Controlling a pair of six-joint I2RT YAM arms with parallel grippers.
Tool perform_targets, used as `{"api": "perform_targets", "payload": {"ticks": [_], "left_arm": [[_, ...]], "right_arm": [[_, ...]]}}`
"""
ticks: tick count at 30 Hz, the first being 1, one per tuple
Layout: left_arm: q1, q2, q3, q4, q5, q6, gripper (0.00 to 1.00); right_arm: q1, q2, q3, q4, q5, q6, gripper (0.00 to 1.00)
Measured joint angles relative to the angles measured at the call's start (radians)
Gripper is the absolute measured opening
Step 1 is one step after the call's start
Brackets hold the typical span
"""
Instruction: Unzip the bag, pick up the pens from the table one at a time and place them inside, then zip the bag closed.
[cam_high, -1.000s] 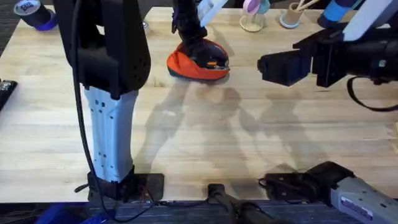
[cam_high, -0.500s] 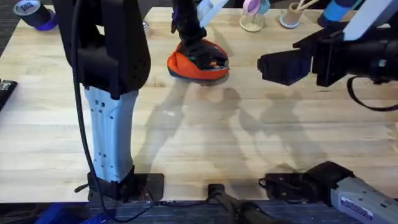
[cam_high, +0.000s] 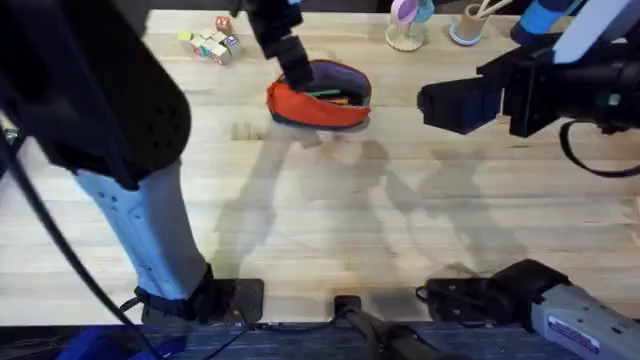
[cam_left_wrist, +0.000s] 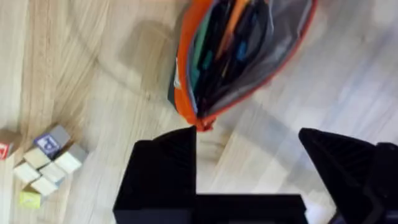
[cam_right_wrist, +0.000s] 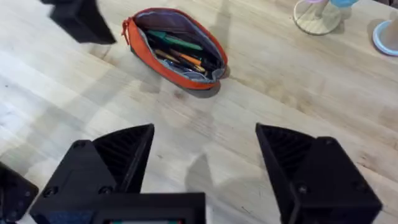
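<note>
A cluster of small toy blocks, at least five counted from the left wrist camera, sits on the pale plank worktop well off to one side of the left arm's jaws. The left gripper hangs with its two black jaws spread wide and empty, poised just short of the zipper end of the one orange bag, whose small orange tab lies just past the inner edge of one jaw, apart from it. The bag lies unzipped on the worktop, mouth gaping, grey lining showing. Inside it lie several slim pens; an orange pen and a green one can be made out among dark ones, the exact count impossible to tell.

From overhead, the left gripper is at the bag's far-left end, while the right arm's gripper hovers well apart from it.

The right gripper also stands with its two jaws parted, holding nothing; the bag lies ahead of the gap between them, well apart. Beyond the bag stand three small stands or cups, counted overhead: a pale round-based stand, a blue-rimmed cup holding sticks, and a blue object partly hidden by the right arm.
</note>
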Motion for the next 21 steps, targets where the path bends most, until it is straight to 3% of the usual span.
{"api": "perform_targets", "payload": {"ticks": [4,8,21], "left_arm": [[0.047,-0.034,0.000,-0.034,0.012,0.046,0.994],[0.124,-0.063,0.000,-0.060,0.057,0.100,0.995],[0.410,-0.114,-0.041,-0.120,0.304,0.281,0.995]], "right_arm": [[0.000,0.000,0.000,0.000,0.015,0.000,0.998],[0.000,0.007,0.000,0.000,0.022,0.000,0.998],[0.000,0.026,0.000,0.002,0.025,0.000,0.998]]}}
